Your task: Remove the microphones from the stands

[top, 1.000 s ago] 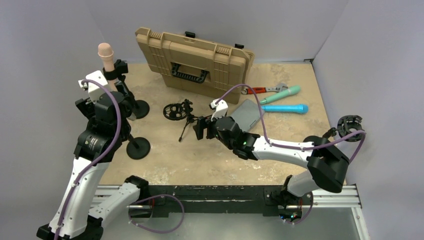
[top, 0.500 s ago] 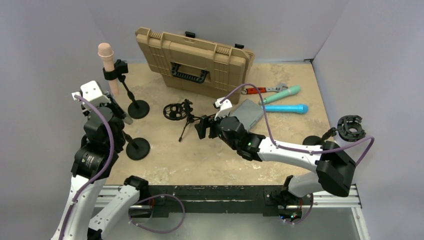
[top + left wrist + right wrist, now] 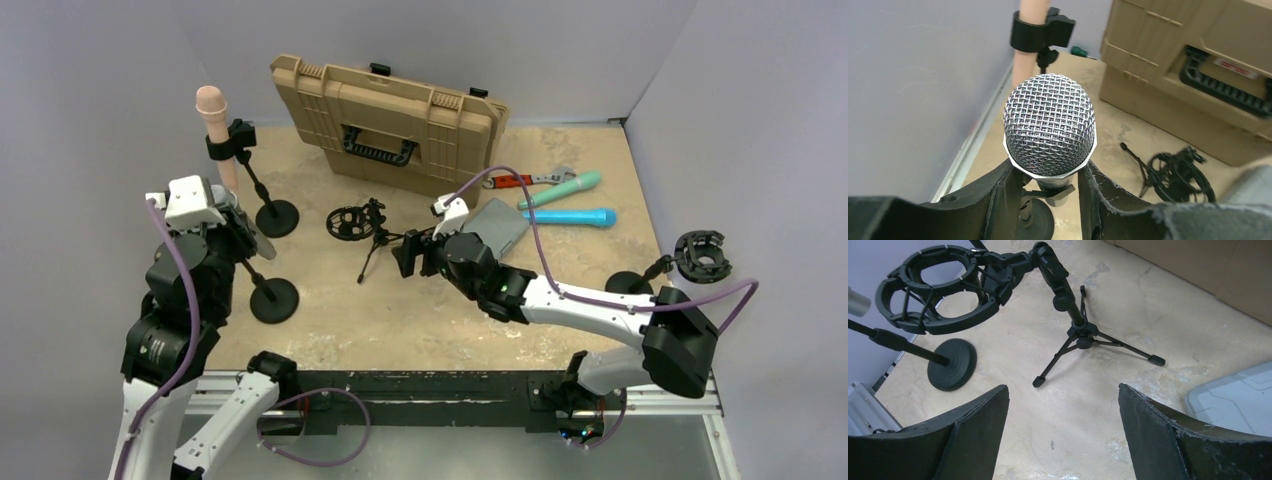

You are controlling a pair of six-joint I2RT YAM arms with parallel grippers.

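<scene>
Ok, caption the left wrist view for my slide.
Left gripper clamps the silver mesh-head microphone just below its head; pink microphone in its clip and tan case behind.

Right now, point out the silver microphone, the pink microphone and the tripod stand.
silver microphone (image 3: 1049, 125): left wrist view, on its mesh head.
pink microphone (image 3: 211, 103): top external view, on its rounded top.
tripod stand (image 3: 1079, 332): right wrist view, on its leg hub.

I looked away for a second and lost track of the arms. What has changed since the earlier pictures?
The left pincer drew back from the pink microphone toward the near stand and closed on the silver microphone, which still sits in its clip. The right pincer stays open near the tripod mount, barely shifted. The case and pink microphone lie as before.
</scene>
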